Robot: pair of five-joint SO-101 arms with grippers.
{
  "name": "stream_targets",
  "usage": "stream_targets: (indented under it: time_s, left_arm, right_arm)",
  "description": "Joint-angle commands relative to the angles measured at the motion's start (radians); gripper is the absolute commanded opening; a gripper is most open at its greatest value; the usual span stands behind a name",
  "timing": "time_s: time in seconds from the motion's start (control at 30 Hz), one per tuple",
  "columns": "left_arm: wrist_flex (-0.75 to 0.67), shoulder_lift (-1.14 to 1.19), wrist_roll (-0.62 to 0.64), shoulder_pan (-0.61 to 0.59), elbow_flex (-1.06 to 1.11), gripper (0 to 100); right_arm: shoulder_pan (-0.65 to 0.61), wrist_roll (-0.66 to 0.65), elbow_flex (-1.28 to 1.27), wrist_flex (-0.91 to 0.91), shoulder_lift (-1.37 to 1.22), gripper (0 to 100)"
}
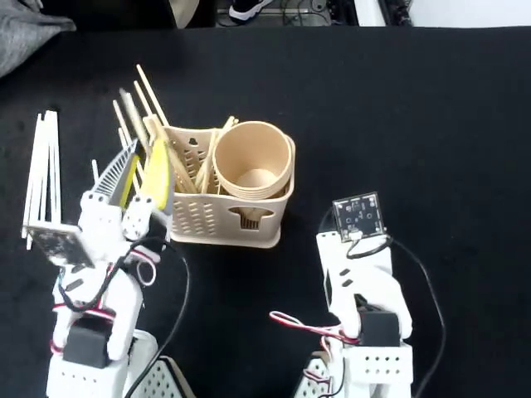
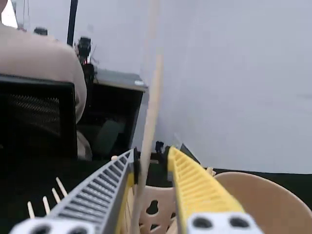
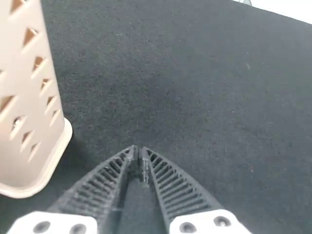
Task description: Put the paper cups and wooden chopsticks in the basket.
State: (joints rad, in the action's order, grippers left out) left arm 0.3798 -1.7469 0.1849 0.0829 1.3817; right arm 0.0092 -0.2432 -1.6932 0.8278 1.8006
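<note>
At the table's (image 1: 398, 124) nine o'clock edge, seen from above, a bundle of loose chopsticks (image 1: 43, 170) lies pointing toward twelve. Just to its three o'clock side is the left gripper (image 1: 145, 151), one finger grey and the other yellow, letting go of a single chopstick (image 1: 130, 108) that sticks out past the fingertips toward eleven and looks blurred. In the left wrist view the same left gripper (image 2: 150, 152) has its jaws parted about the chopstick (image 2: 152, 97), which stands nearly upright between them. The basket (image 2: 156, 207) and a cup's rim (image 2: 263, 200) sit just beyond the fingertips. The basket (image 1: 207, 217) stands near the table's middle, touching or nearly touching the left gripper at its nine o'clock wall. Its nine o'clock compartment holds stowed chopsticks (image 1: 199, 170) leaning at mixed angles. Its three o'clock compartment holds the stacked cups (image 1: 253, 157), upright with mouths open. Well to the basket's four o'clock, the right gripper (image 3: 139, 152) hangs over bare table, fingers pressed together on nothing, the basket's wall (image 3: 24, 97) near it.
</note>
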Motion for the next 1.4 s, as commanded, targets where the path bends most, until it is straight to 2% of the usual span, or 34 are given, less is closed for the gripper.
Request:
stream_targets:
  time_s: [0.0, 0.2, 0.33, 0.43, 0.53, 0.73, 0.93, 1.1, 1.37]
  left_arm:
    - [0.209, -0.008, 0.058, 0.002, -0.168, 16]
    - [0.382, -0.006, 0.058, -0.033, -0.329, 16]
    - [0.470, -0.005, 0.066, -0.242, -0.461, 16]
    - [0.439, 0.029, 0.097, -0.395, -0.450, 16]
    - [0.411, 0.169, 0.098, -0.461, -0.414, 16]
    - [0.370, 0.612, 0.089, -0.553, -0.444, 16]
    - [0.371, 0.990, -0.025, -0.521, -0.549, 16]
    - [0.379, 1.266, -0.115, -0.573, -0.657, 16]
    - [0.597, 1.672, -0.180, -0.519, -0.921, 16]
  right_arm:
    - [0.015, -0.002, 0.007, -0.005, 0.053, 1.1]
    - [0.015, -0.002, 0.007, -0.005, 0.053, 1.1]
    - [0.017, -0.002, 0.007, -0.005, 0.051, 1.1]
    - [0.017, -0.002, 0.007, -0.005, 0.051, 1.1]
    - [0.017, -0.002, 0.007, -0.005, 0.050, 1.1]
    - [0.017, -0.002, 0.007, -0.003, 0.048, 1.1]
    - [0.017, -0.003, 0.007, 0.020, 0.056, 1.1]
    - [0.017, -0.003, 0.007, 0.021, 0.056, 1.1]
    - [0.017, -0.003, 0.007, 0.021, 0.056, 1.1]
